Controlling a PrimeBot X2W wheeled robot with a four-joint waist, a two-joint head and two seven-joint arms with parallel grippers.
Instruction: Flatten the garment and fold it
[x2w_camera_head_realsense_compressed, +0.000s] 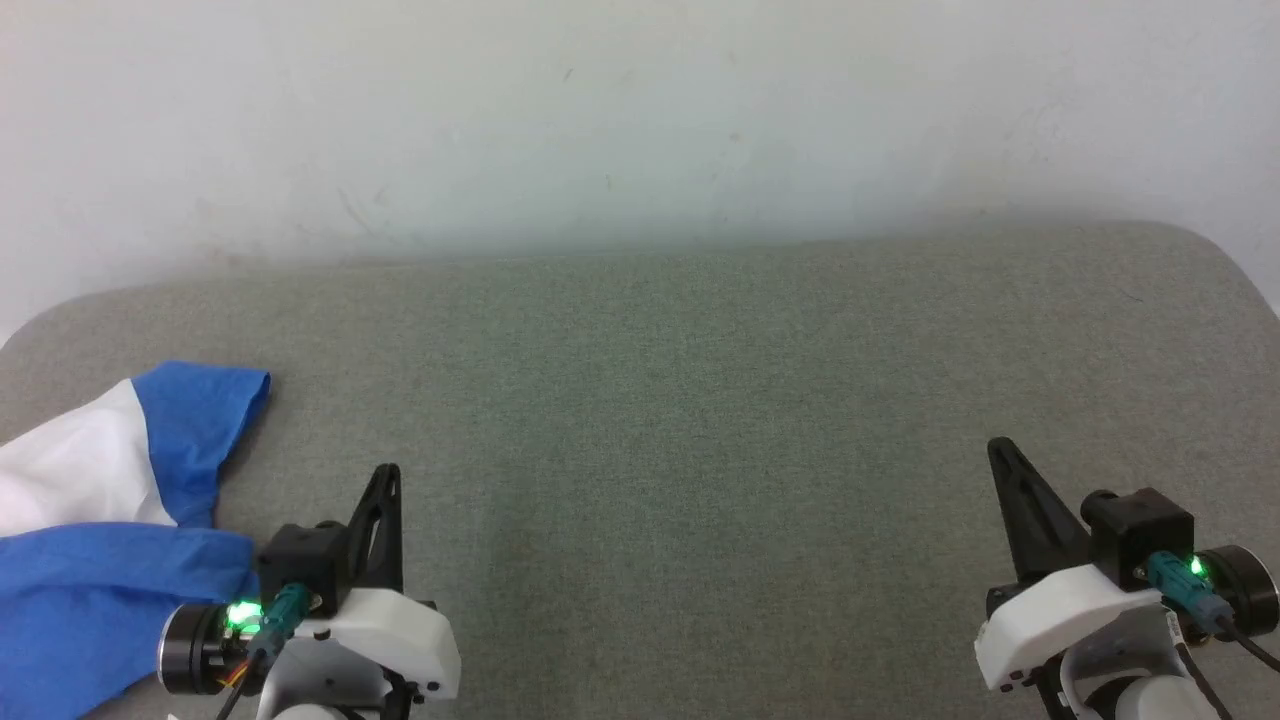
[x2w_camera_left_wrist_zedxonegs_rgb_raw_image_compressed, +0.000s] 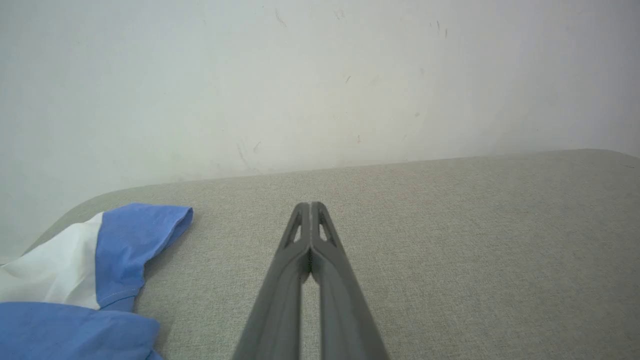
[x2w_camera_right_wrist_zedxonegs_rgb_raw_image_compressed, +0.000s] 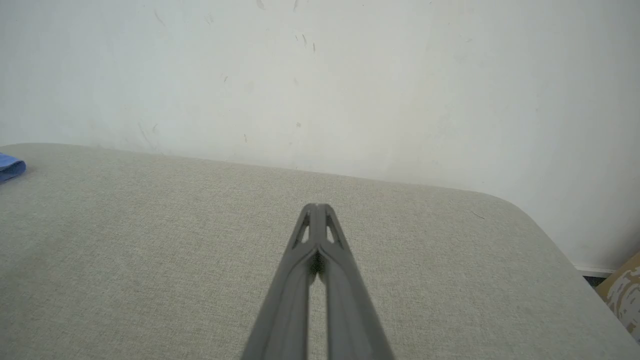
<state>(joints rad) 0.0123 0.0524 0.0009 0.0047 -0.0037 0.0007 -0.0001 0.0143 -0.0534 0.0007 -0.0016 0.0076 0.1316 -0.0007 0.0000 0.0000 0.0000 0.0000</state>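
**Garment bunched at the table's left end, both pincers closed and empty**

The garment (x2w_camera_head_realsense_compressed: 90, 540) lay crumpled at the left end of the grey table (x2w_camera_head_realsense_compressed: 700, 380), with one blue sleeve turned toward the table's far edge and a white part beside it. I judged it not yet flattened, because the cloth was heaped on itself and the table's middle was bare.

My left gripper (x2w_camera_head_realsense_compressed: 390, 475) was at the table's near edge, just beside the cloth. Its fingers were pressed together and held nothing. My right gripper (x2w_camera_head_realsense_compressed: 1005, 465) was at the near edge toward the table's right end, well apart from the cloth, also closed and empty.

Both arms were low, with fingers pointing across the table toward the wall (x2w_camera_head_realsense_compressed: 640, 120). To me this looked like a waiting pose.
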